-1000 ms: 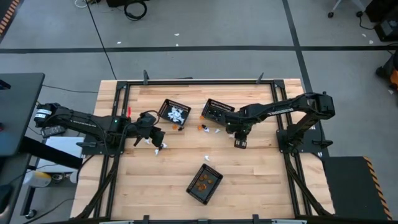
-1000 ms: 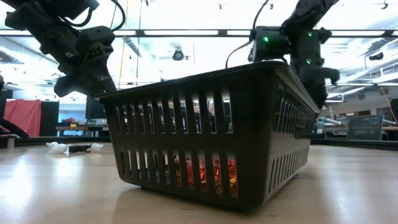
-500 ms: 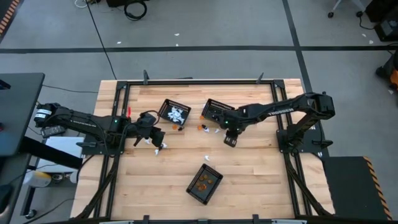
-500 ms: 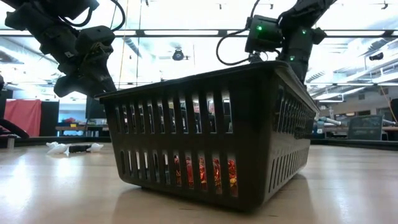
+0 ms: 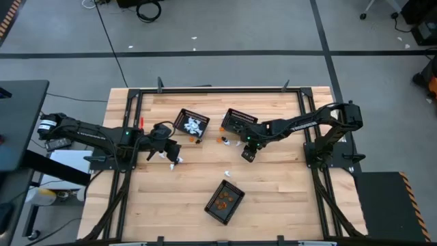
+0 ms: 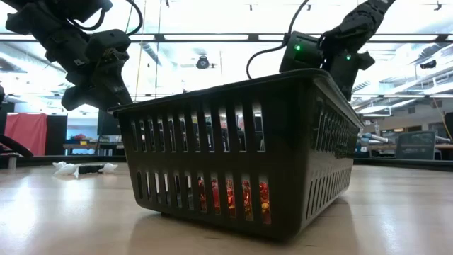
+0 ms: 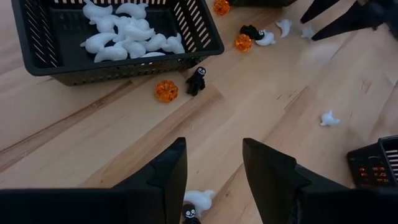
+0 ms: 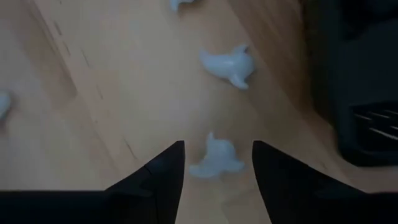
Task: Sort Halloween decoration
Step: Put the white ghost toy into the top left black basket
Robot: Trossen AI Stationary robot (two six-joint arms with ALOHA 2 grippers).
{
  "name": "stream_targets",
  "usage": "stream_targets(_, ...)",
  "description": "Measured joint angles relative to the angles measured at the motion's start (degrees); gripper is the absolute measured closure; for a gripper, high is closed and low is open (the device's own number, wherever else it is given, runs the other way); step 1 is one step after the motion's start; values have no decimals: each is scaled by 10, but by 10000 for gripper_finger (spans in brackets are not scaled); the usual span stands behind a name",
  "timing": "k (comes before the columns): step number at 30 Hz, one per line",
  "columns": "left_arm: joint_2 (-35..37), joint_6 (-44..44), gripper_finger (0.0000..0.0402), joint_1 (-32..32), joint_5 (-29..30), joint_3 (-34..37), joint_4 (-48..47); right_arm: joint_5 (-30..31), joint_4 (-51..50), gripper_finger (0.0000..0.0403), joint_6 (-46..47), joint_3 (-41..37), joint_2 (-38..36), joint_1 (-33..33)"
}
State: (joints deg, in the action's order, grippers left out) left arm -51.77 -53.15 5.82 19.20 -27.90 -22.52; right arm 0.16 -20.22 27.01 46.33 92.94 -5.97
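My right gripper [image 8: 214, 163] hangs low over the worktop [image 5: 273, 184], near the middle and a little toward the far edge, just beside the basket [image 5: 238, 121] that stands right of centre. Its fingers [image 8: 165, 168] are spread apart, and a white ghost [image 8: 216, 158] lies on the wood between them; they hold nothing. A second white ghost [image 8: 229, 65] lies a little ahead of it.

My left gripper [image 7: 213, 168] waits over the left part of the worktop, beside the basket of white ghosts [image 7: 124, 34] near the far edge. Its fingers [image 7: 166, 171] are also spread and empty. Under it lie a white ghost [image 7: 198, 200] and a small black figure [image 7: 189, 213], touching each other.

Other trinkets are loose on the wood between the two far baskets: an orange pumpkin [image 7: 166, 91] beside a black figure [image 7: 198, 79], another orange pumpkin [image 7: 243, 42], and one more white ghost [image 7: 329, 118] further toward the middle.

A third basket [image 5: 224, 201] stands near the front edge and holds orange pieces [image 6: 241, 195].
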Motion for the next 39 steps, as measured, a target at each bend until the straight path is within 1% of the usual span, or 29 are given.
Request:
stream_targets(2, 0, 0, 237, 0, 0, 0, 0, 10, 21, 211, -5, 0, 17, 7)
stream_targets(5, 0, 0, 237, 0, 0, 0, 0, 28, 24, 215, 2, 3, 38, 18)
stream_targets(10, 0, -1, 237, 0, 0, 0, 0, 62, 18, 232, 16, 3, 46, 39)
stream_targets(13, 0, 0, 237, 0, 0, 0, 0, 66, 16, 254, 18, 3, 46, 48)
stream_targets(18, 0, 3, 237, 0, 0, 0, -5, 64, 15, 302, 33, 3, 47, 59)
stream_targets(21, 0, 3, 237, 0, 0, 0, -6, 54, 15, 327, 35, 3, 47, 61)
stream_targets(24, 0, 3, 237, 0, 0, 0, -8, 35, 14, 342, 34, 6, 47, 60)
stream_targets(34, 0, 4, 237, 0, 0, 0, -10, -13, -1, 348, 25, 40, 52, 50)
stream_targets(39, 0, 4, 237, 0, 0, 0, -10, -40, 9, 349, 26, 49, 53, 51)
